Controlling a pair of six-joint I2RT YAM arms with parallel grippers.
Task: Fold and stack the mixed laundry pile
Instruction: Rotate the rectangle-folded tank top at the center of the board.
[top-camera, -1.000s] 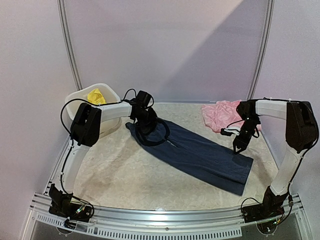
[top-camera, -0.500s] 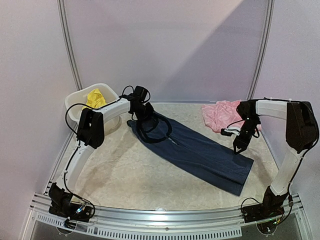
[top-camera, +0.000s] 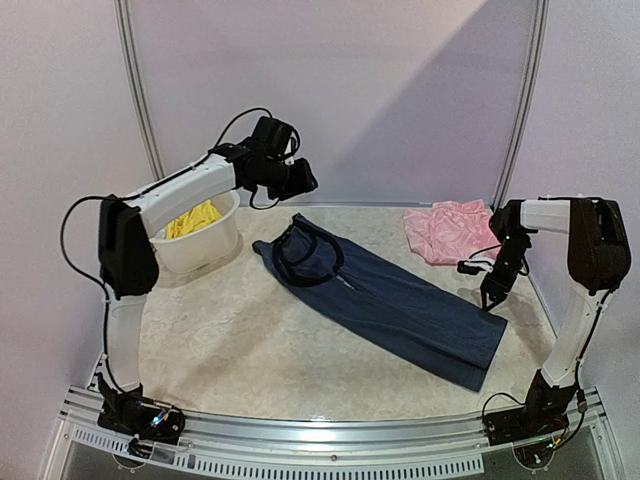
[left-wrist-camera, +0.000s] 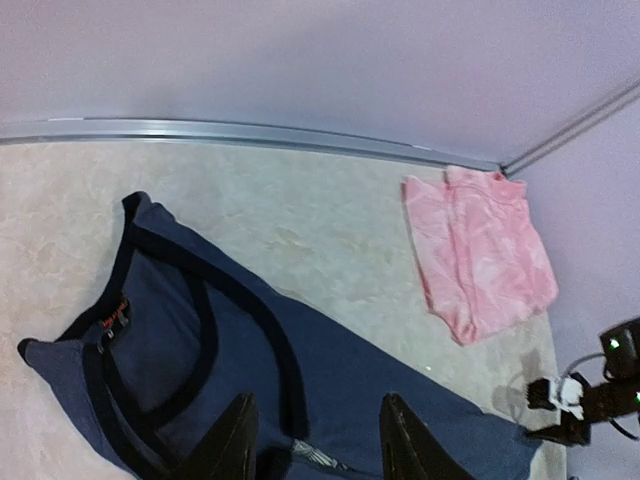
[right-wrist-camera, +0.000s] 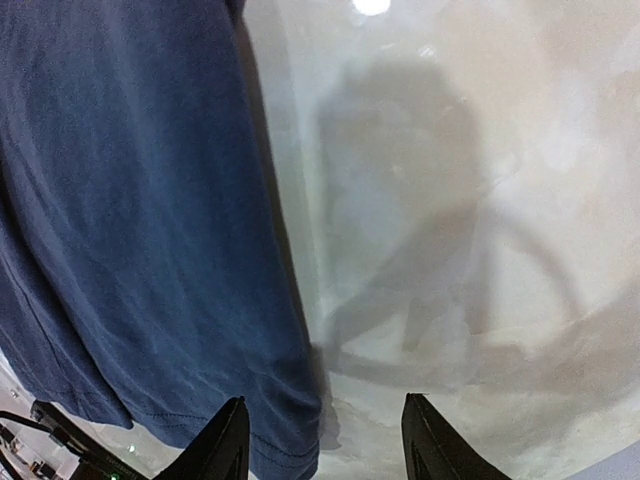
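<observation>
The navy top (top-camera: 395, 308) lies across the bench (top-camera: 250, 345), far-left to near-right corner, hem just beside the spread, empty right tool (top-camera: 492, 298); left tool (top-camera: 303, 180), spread, hangs high.

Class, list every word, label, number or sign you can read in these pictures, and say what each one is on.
The neck label inside the navy top: reddish marks, too small and blurred to read.
The pink piece and the white tub: no writing visible.
</observation>
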